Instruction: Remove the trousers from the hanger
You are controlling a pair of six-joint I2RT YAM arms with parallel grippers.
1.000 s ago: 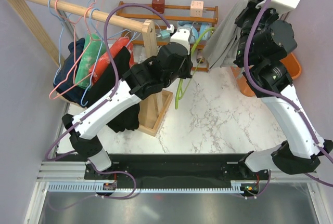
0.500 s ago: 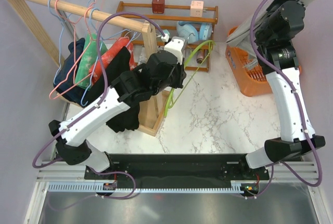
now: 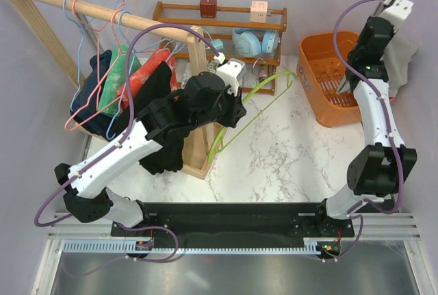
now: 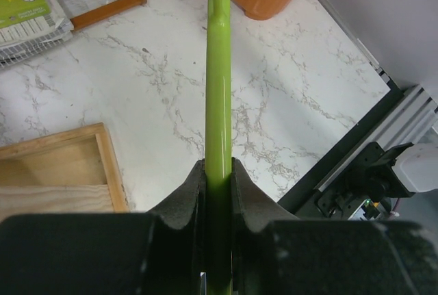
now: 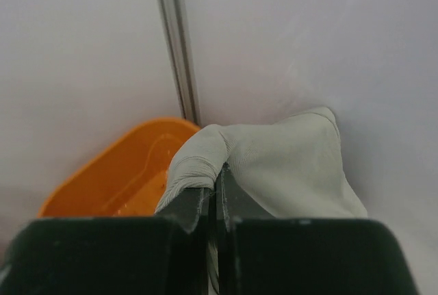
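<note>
Right gripper pinches the trousers beyond the counter's far-right corner; left gripper clamps the hanger. I'd keep them well apart.

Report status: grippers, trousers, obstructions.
Left gripper shut on hanger. Right gripper shut on trousers, off hanger, raised beside orange basket. Nothing in the way.

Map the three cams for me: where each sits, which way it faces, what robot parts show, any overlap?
Top external: fixed above and behind the bases, looking down on the marble table; both arms show.
Left wrist: on the left arm, looking along the left gripper, shut on the lime-green hanger, table below; its fingers and the right arm's base show.
Right wrist: on the raised right arm, facing the wall; right gripper shut on the grey trousers.
Shared: the orange basket appears in all three.
</note>
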